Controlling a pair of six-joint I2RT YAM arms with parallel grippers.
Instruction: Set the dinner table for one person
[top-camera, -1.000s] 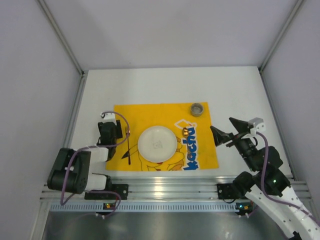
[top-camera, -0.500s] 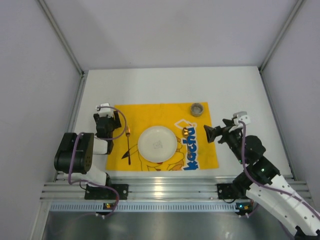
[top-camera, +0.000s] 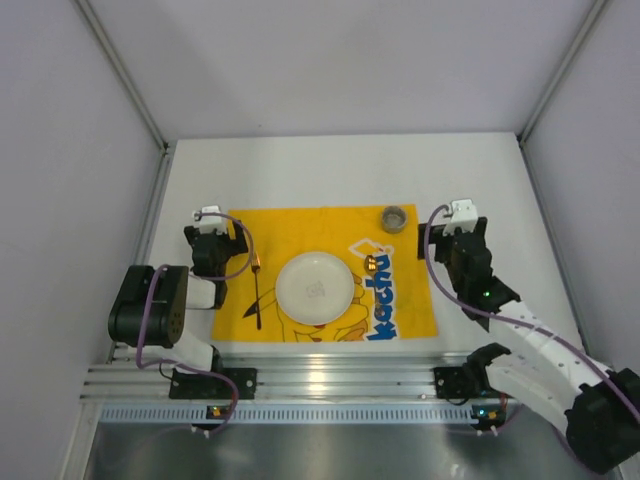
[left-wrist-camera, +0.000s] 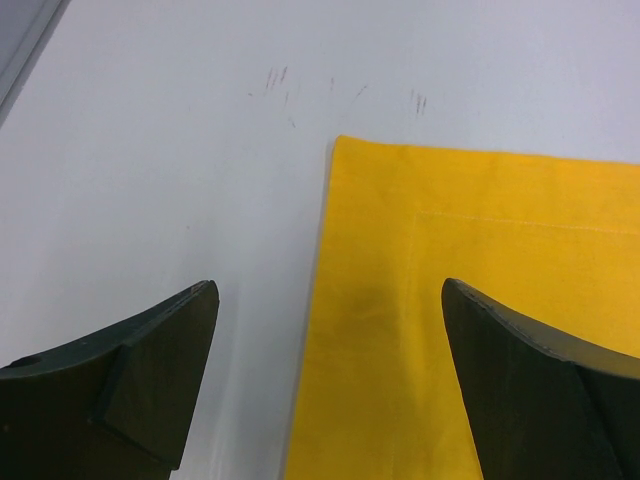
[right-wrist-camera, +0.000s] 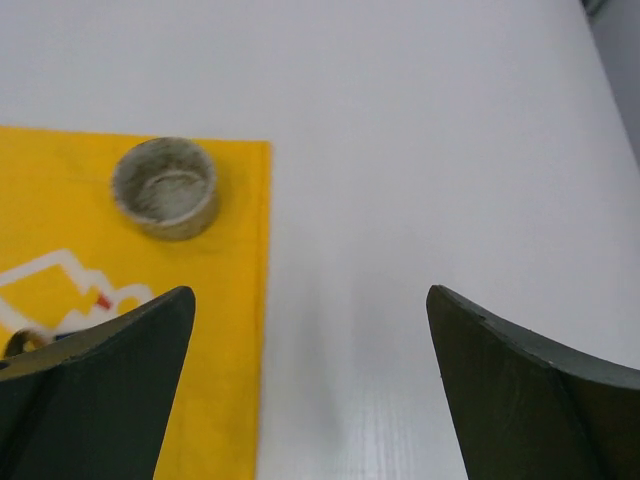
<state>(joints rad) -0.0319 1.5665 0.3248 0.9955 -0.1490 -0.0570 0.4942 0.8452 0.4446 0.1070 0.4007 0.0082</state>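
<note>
The white dinner table bears a yellow printed placemat. A white plate sits in the middle of the mat. A utensil with a gold head and a black handle lies left of the plate. A small gold-coloured item lies right of the plate. A small grey cup stands at the mat's far right corner and shows in the right wrist view. My left gripper is open and empty over the mat's left edge. My right gripper is open and empty over bare table just right of the mat.
Aluminium rails run along the near edge by the arm bases. Upright frame posts stand at the far corners with grey walls behind. Bare white tabletop lies beyond and right of the mat.
My right gripper has swung from pointing left at the mat to pointing away, beside the mat's right edge. My left gripper has risen a little and moved slightly farther out along the mat's left edge.
</note>
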